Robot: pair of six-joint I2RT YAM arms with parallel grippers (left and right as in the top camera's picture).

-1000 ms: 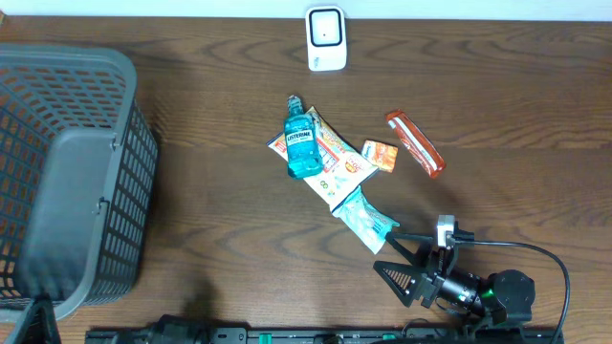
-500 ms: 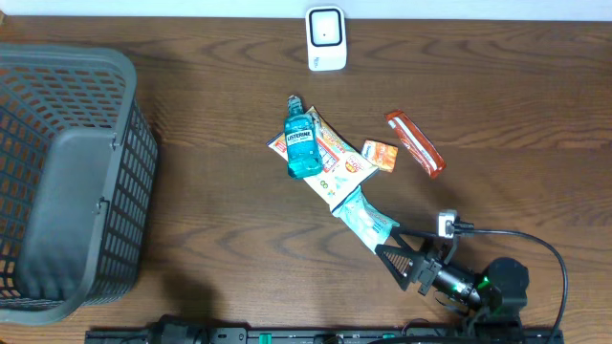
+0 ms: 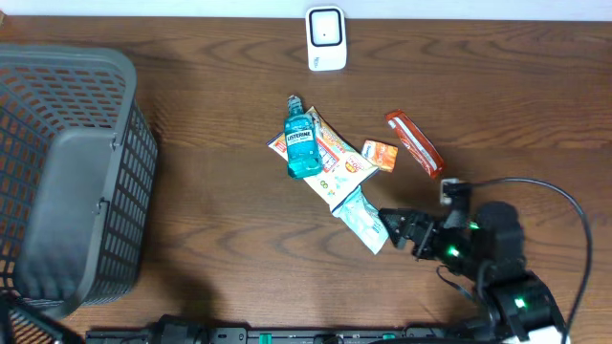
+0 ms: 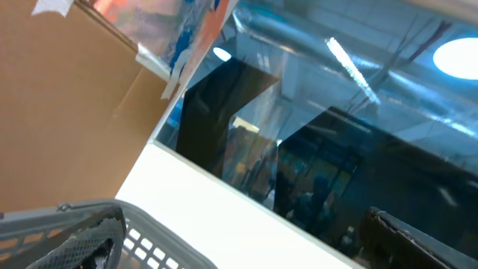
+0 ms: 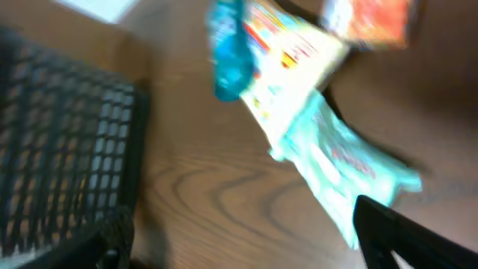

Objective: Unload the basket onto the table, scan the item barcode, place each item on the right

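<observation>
My right gripper gapes open at the teal packet; I should straddle 1 edge squarely before pinching.

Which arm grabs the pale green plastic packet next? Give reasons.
Right: its open jaws sit beside the pale green plastic packet; the left arm is away by the grey mesh basket.
</observation>
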